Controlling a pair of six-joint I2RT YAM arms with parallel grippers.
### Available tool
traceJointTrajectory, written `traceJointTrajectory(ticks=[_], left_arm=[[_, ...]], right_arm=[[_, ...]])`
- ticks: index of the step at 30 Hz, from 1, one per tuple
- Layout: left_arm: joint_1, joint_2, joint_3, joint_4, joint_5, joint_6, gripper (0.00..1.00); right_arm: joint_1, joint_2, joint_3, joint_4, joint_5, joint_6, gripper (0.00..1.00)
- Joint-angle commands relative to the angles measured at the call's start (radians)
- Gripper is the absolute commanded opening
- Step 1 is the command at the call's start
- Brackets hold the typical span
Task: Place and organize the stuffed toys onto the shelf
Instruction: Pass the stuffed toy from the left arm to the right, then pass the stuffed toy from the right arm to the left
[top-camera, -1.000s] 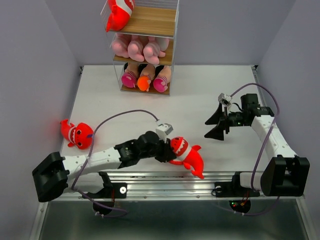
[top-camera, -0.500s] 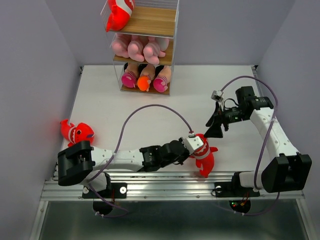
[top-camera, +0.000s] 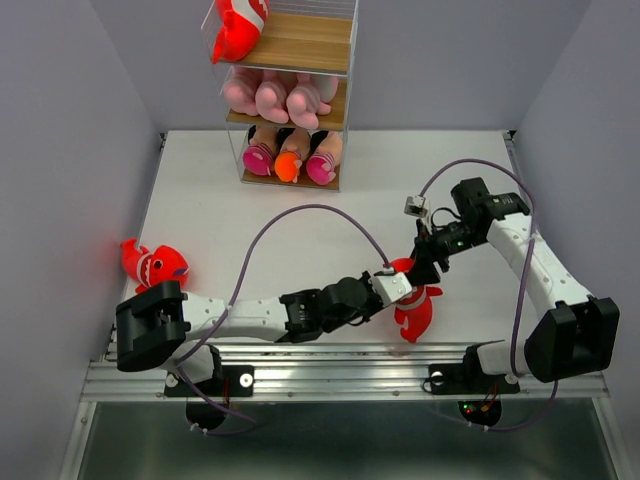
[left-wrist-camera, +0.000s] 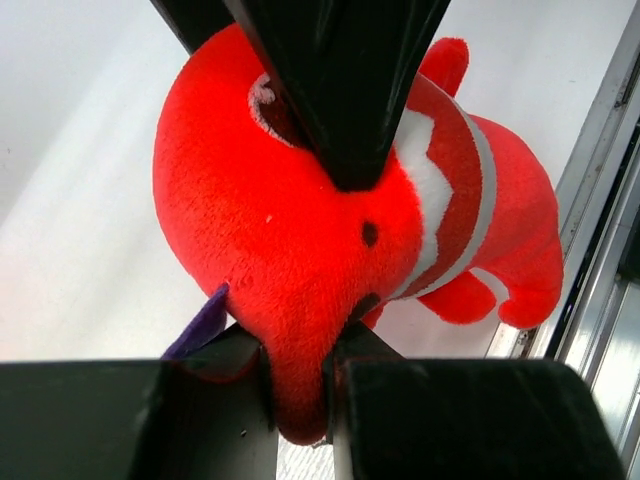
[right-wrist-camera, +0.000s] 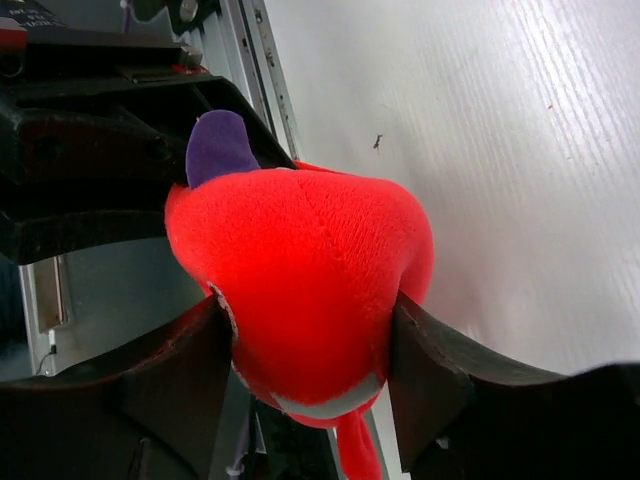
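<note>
A red shark (top-camera: 413, 308) hangs above the table's near right part, held between both arms. My left gripper (top-camera: 396, 287) is shut on a fold of its red plush (left-wrist-camera: 295, 300); the pinch shows in the left wrist view (left-wrist-camera: 297, 365). My right gripper (top-camera: 423, 268) is closing around its rounded head (right-wrist-camera: 310, 250), with a finger against each side in the right wrist view (right-wrist-camera: 310, 320). A second red shark (top-camera: 156, 266) lies at the table's left edge. A third red shark (top-camera: 238, 26) sits on the top tier of the shelf (top-camera: 300, 45). Pink animals (top-camera: 275, 98) fill the middle tier and dolls (top-camera: 291, 157) the bottom tier.
The shelf stands at the back centre against the wall. Grey walls close in the table (top-camera: 300, 210) at left, right and back. A metal rail (top-camera: 330, 360) runs along the near edge, just below the held shark. Purple cables loop above both arms.
My right gripper has begun closing around the shark. My left arm reached far to the right with the shark a second ago, then held nearly still.
</note>
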Motion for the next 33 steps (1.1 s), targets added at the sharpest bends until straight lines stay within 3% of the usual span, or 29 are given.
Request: traceJointTrajectory(ticks=[1,2,3,5,6,7,8,10,11,14,20,24,28,32,33], left_arm=[[-0.004,-0.027,0.014,0.161,-0.044,0.016,0.0],[-0.004,-0.027,0.014,0.165,-0.053,0.011,0.0],[-0.004,-0.027,0.015,0.172,-0.073,0.002,0.02],[-0.003,-0.034,0.014,0.176,-0.102,-0.026,0.16],[-0.003,-0.047,0.012,0.179,-0.145,-0.071,0.38],[0.029,-0.135,-0.038,0.187,-0.167,-0.224,0.98],[0.03,-0.136,-0.039,0.192,-0.167,-0.225,0.98],[0.088,-0.224,-0.103,0.221,-0.071,-0.407,0.99],[0.109,-0.252,-0.127,0.231,-0.043,-0.408,0.99],[0.213,-0.358,-0.244,0.277,0.093,-0.593,0.99],[0.29,-0.464,-0.364,0.426,0.209,-0.765,0.99],[0.292,-0.45,-0.381,0.483,0.253,-0.816,0.99],[0.293,-0.387,-0.368,0.56,0.292,-0.843,0.99],[0.292,-0.252,-0.319,0.627,0.332,-0.859,0.99],[0.29,-0.225,-0.289,0.633,0.338,-0.862,0.99]], right_arm=[[0.076,0.001,-0.033,0.052,-0.024,0.069,0.42],[0.076,0.002,-0.036,0.064,-0.027,0.081,0.35],[0.085,0.004,-0.039,0.075,-0.032,0.092,0.19],[0.085,0.005,-0.036,0.094,-0.041,0.121,0.04],[0.085,0.002,-0.028,0.113,-0.041,0.133,0.01],[0.085,-0.031,-0.005,0.215,0.015,0.235,0.01],[0.085,-0.05,-0.005,0.216,0.016,0.236,0.01],[0.076,-0.103,0.004,0.308,0.069,0.325,0.01],[0.063,-0.104,0.009,0.333,0.083,0.352,0.01],[0.006,-0.139,0.05,0.406,0.098,0.434,0.01],[-0.23,-0.09,0.121,0.54,-0.09,0.619,0.01],[-0.322,-0.024,0.157,0.626,-0.309,0.774,0.01],[-0.333,0.002,0.207,0.663,-0.33,0.879,0.01],[-0.333,-0.065,0.15,0.921,-0.313,1.11,0.01],[-0.333,-0.083,0.097,0.989,-0.304,1.23,0.01]])
